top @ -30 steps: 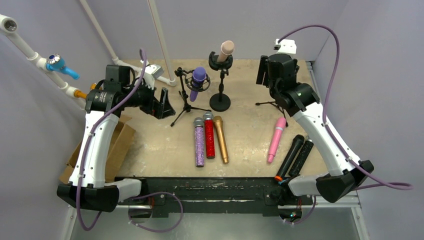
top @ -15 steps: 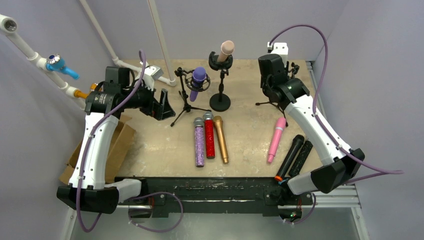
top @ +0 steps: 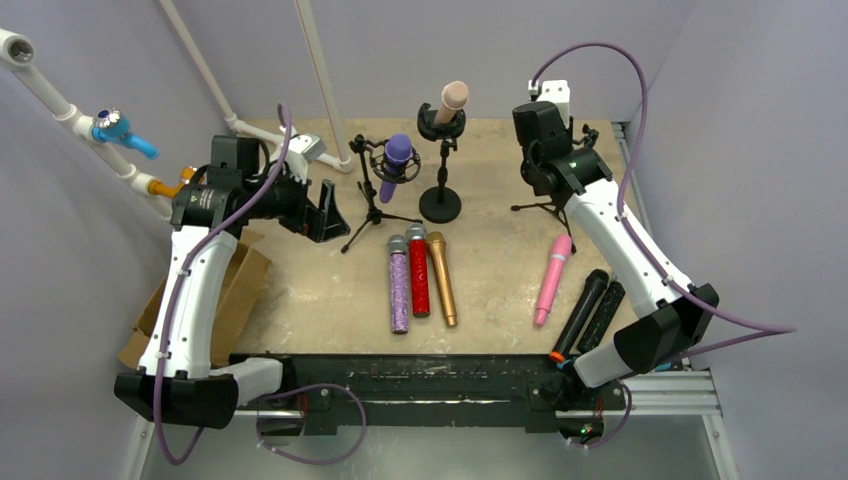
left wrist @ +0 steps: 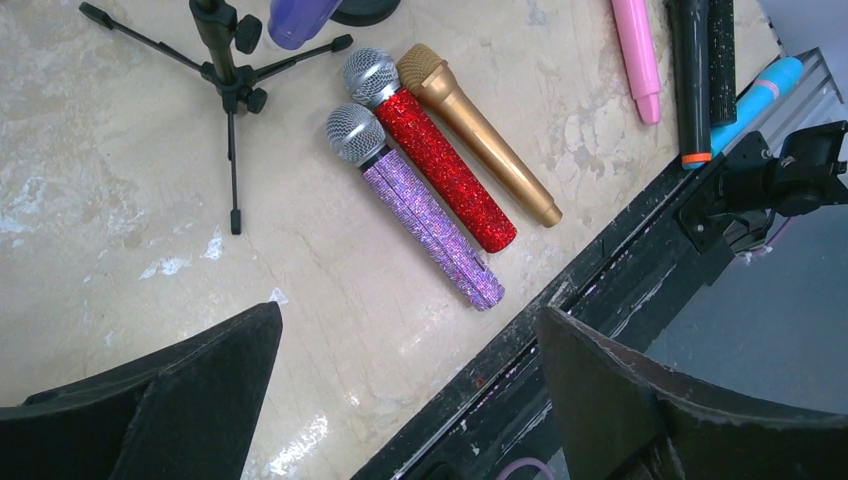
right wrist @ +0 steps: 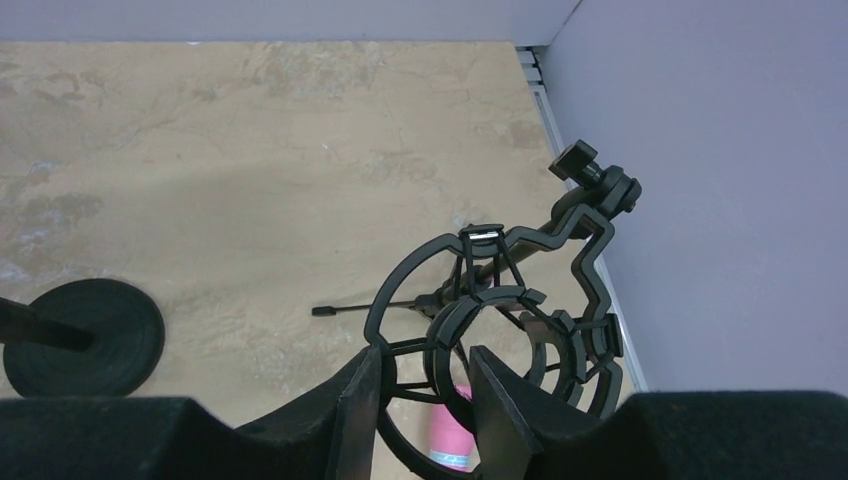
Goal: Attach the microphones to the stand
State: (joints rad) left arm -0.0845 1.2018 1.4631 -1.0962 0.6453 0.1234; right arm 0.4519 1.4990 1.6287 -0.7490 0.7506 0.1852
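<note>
Left gripper (left wrist: 400, 400): I am holding my fingers wide apart above the table (left wrist: 120, 230), with nothing between them.
Right gripper (right wrist: 420, 385): I am reaching into the empty shock mount (right wrist: 500, 310) of the right-hand tripod stand. My fingers are sitting narrowly apart, one on each side of a piece of its outer ring, and I cannot tell whether they are pinching it.
Lying loose: the glittery purple microphone (left wrist: 420, 215), glittery red microphone (left wrist: 440, 165) and gold microphone (left wrist: 480, 140) are lying side by side. The pink microphone (left wrist: 637, 50) is lying apart from them, near the black microphones (left wrist: 690, 80) and the blue microphone (left wrist: 765, 88).
Mounted: the plain purple microphone (top: 395, 165) is sitting in the left tripod's mount, and the peach microphone (top: 450, 100) is sitting in the round-base stand (top: 440, 205).
</note>
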